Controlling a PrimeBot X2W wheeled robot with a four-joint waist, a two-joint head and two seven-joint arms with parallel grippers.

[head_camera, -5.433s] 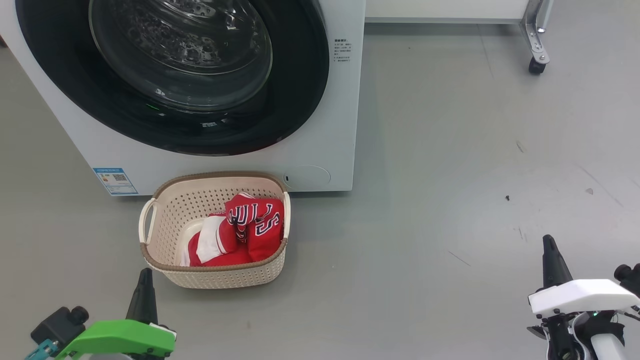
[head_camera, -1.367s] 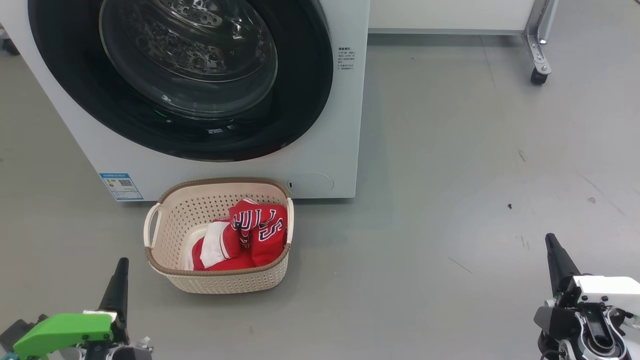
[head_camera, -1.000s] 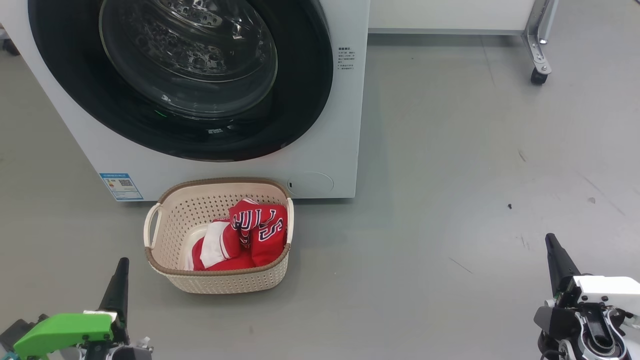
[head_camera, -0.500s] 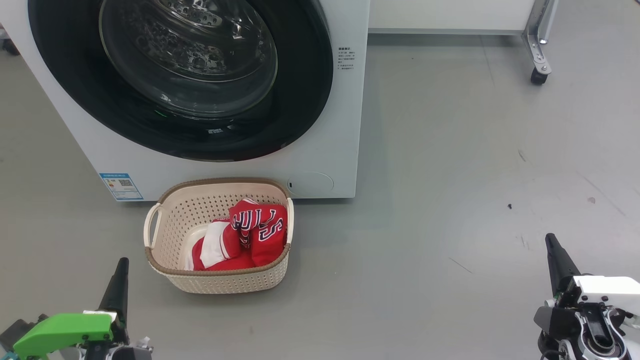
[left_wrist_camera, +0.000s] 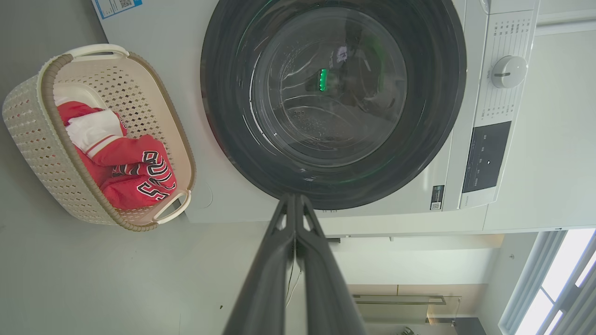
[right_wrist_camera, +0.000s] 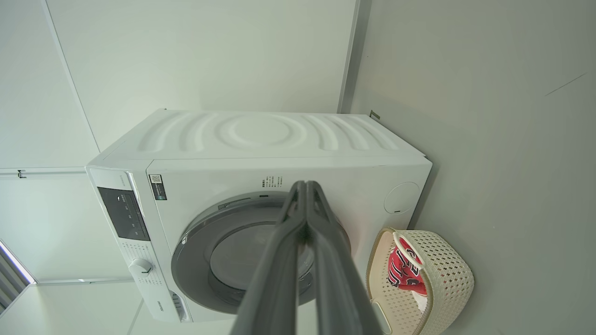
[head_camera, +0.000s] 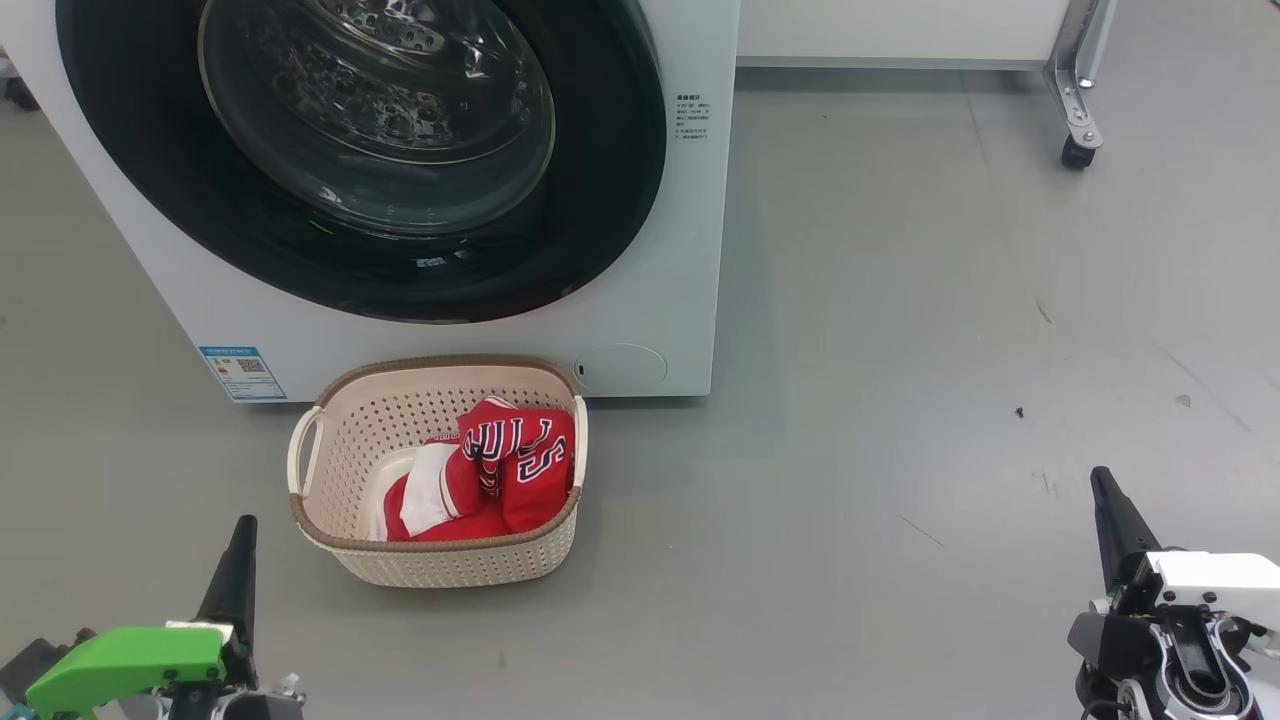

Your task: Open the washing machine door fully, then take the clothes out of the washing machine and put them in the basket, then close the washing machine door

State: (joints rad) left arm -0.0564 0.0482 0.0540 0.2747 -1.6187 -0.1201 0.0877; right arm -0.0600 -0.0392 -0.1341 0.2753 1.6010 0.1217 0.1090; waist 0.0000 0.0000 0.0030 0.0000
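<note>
One large round washing machine door (head_camera: 380, 150), with a wide glossy black rim and a bulging clear glass bowl, sits shut against the front of one big white front-loading washing machine (head_camera: 690, 250). On the grey floor (head_camera: 900, 350) directly in front of the machine, touching or just short of its base, stands one small cream perforated plastic basket (head_camera: 400, 415) with a brown woven-look rim and two pale side handles. Inside it lie the clothes (head_camera: 500, 470): one crumpled red basketball jersey with white trim and dark lettering, bunched toward the right side of the basket over some white fabric. One small blue label (head_camera: 238, 372) marks the machine's lower left corner, and one round flap (head_camera: 620, 367) marks its lower right. In the left wrist view, one white round dial (left_wrist_camera: 508, 71) and one dark control panel (left_wrist_camera: 486, 158) sit beside the door. Two grippers hang low near the camera, well apart from the basket. The left gripper (head_camera: 243, 530), on a green mount, has its two long dark fingers pressed together and holds nothing. The right gripper (head_camera: 1105, 490), on a white mount, is likewise closed and empty. One black caster wheel (head_camera: 1073, 152) on a metal leg stands at the far right.
</note>
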